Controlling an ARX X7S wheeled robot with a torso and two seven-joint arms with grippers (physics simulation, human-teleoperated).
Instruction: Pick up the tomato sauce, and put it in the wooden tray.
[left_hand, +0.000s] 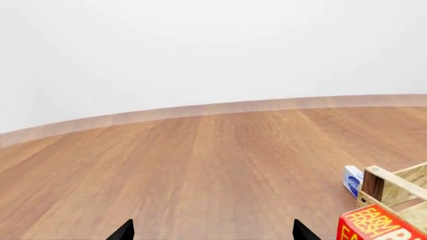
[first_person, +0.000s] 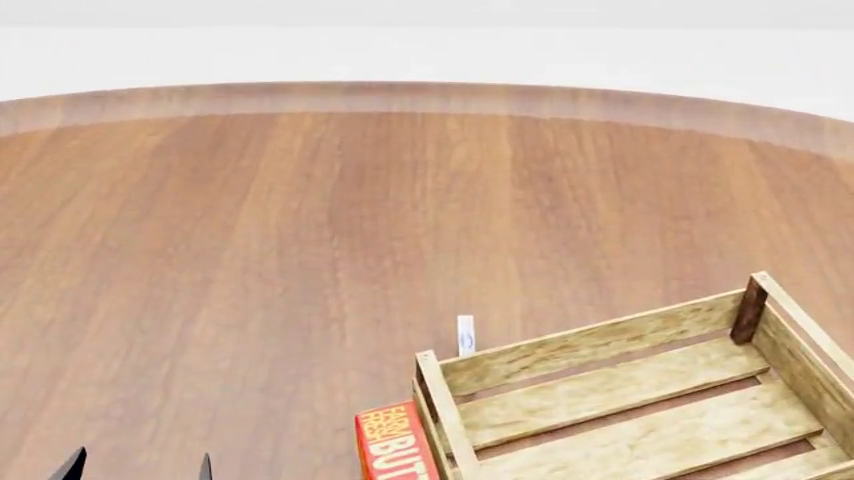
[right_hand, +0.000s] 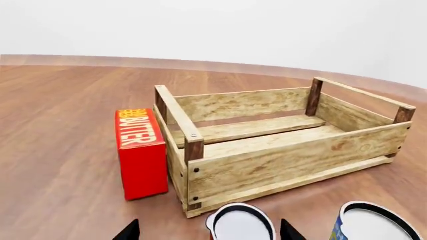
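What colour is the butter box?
Red with yellow lettering; the butter box shows best in the right wrist view.

The tomato sauce (right_hand: 240, 222) stands upright on the bench, seen from above in the right wrist view: a round whitish-silver top with a red rim of label beneath it. It sits just in front of the wooden tray's near long wall, close but apart. The wooden tray (right_hand: 280, 165) is a large rectangular crate of pale rough slats with darker corner posts, resting flat, its interior bare (first_person: 627, 390).

Tomato sauce (right_hand: 241, 223) cut by frame edge; butter box (first_person: 395, 444) whole in the right wrist view.
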